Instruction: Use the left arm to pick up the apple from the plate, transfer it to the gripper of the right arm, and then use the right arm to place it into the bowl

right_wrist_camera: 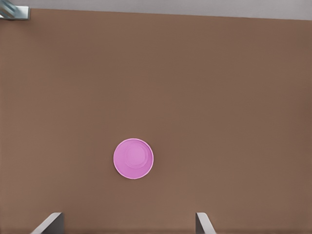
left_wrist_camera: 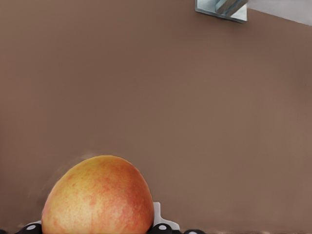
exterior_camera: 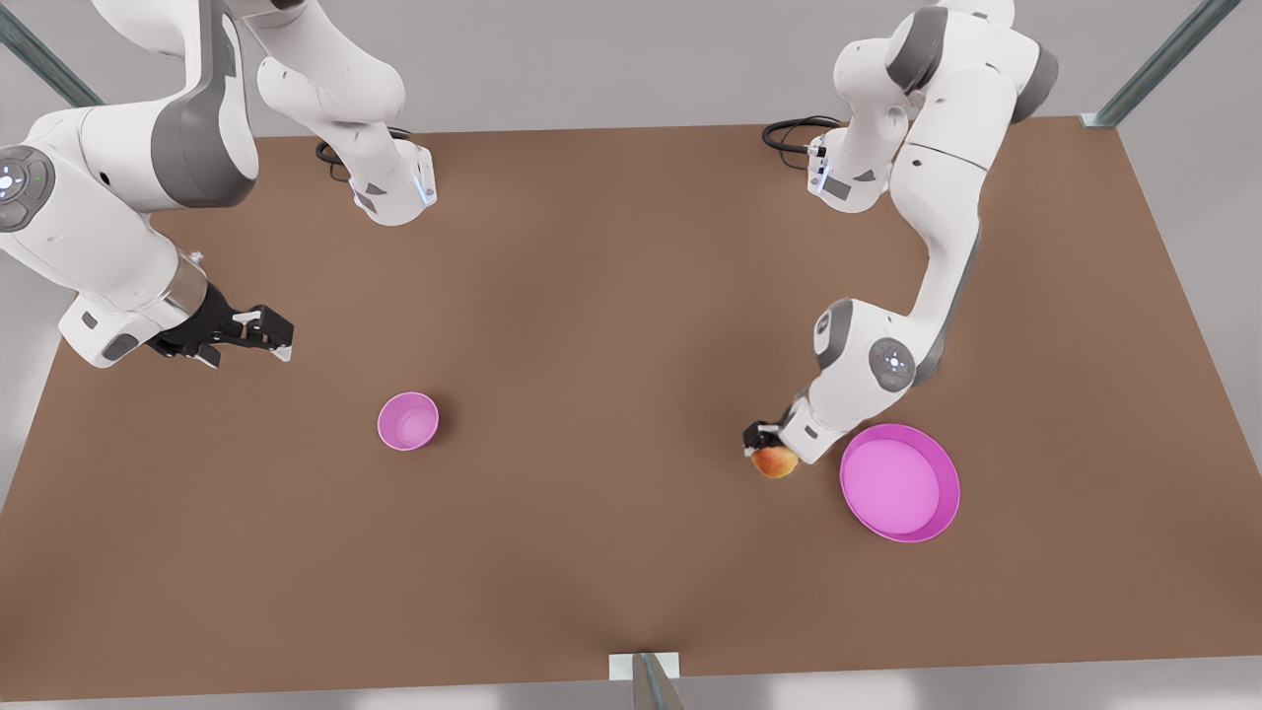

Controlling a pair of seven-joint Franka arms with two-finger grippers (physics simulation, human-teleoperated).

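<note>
Even, soft overhead light — faint shadows on the table [exterior_camera: 611,325], no glare, slight smear at frame corners.

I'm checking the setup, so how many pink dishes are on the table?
2. The small bowl sits toward the front view's left, below the open right gripper. The wide plate sits toward the right, empty, beside the apple held in the left gripper.

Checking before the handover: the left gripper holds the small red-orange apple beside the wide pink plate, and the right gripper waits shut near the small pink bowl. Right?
One thing is wrong: the right gripper is open, not shut. The right wrist view shows its pale fingertips spread wide apart above the small pink bowl. The rest holds: the left gripper holds the small red-orange apple beside the wide pink plate.
</note>
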